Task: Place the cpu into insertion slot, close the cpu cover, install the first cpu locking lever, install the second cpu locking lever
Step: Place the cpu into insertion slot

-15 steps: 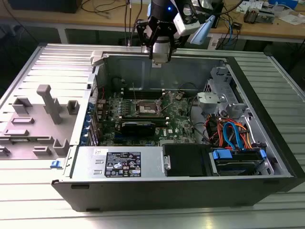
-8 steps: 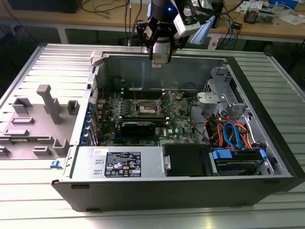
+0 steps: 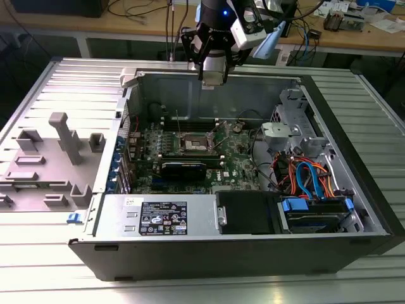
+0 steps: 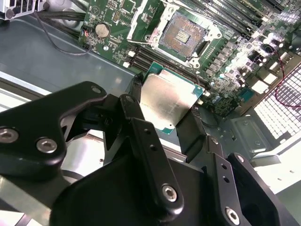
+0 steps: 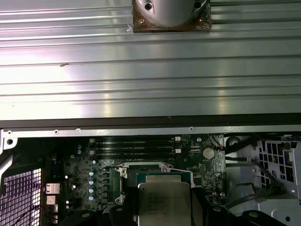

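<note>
Aloft, one gripper [image 4: 166, 98] clamps one cpu [image 4: 163, 104] between its two black fingers [image 4: 136, 94], well apart from one uncovered insertion slot [image 4: 181, 30].

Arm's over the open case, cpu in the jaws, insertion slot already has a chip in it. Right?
No. The insertion slot is empty: the second wrist view shows its bare gold pin field. The rest stands: the gripper is over the open case with the cpu in its jaws.

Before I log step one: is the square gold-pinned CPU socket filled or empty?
Empty: the socket shows bare pins; the gripper holds the flat silver-grey chip.
</note>
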Available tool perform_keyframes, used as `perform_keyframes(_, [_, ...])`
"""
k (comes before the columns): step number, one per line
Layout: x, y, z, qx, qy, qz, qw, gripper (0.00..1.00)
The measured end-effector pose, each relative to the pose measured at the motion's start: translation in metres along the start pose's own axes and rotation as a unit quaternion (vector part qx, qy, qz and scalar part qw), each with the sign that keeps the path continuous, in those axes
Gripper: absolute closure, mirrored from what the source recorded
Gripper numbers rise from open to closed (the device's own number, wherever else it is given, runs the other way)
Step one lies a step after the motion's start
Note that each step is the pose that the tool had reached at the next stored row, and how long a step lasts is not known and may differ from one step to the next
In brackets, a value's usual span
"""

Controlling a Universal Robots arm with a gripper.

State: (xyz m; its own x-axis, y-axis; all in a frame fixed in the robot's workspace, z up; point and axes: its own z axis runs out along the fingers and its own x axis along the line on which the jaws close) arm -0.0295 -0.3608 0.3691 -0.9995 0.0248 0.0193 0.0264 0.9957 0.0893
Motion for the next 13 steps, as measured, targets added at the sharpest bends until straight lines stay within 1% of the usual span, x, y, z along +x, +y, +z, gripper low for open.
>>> perform_keyframes(7, [0.0000, -0.0008, 0.0000, 0.0000, 0.0000, 0.000, 1.00000, 0.45])
perform_keyframes(13, [-0.0001, -0.0041, 0.0002, -0.0001, 0.0000, 0.000, 1.00000, 0.45])
